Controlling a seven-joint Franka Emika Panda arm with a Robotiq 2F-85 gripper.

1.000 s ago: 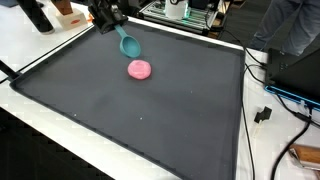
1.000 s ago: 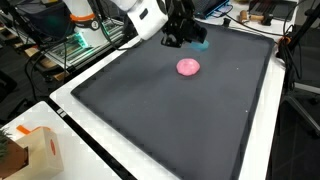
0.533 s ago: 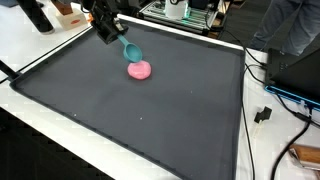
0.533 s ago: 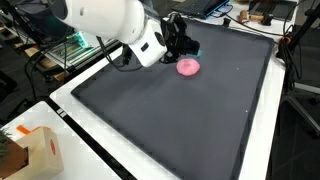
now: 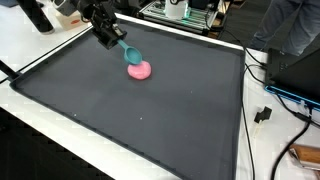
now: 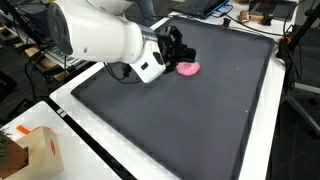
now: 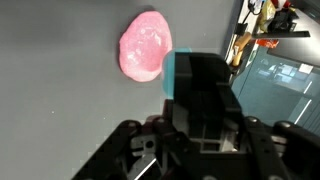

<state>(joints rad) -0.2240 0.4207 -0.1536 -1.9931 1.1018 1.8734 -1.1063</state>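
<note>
Robot hand (image 5: 110,37) clamped on a teal spoon (image 5: 130,54) beside a pink lump (image 5: 139,70).
The lump lies toward the far end of a black mat (image 5: 150,120); just behind it sits the spoon's bowl, the handle pinched between the hand's fingers.

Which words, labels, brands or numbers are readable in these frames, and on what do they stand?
No text is readable in any view.
On the cardboard box: a coloured patch, too small to read.
On the tool, teal spoon, pink lump and black mat: no print visible.
</note>
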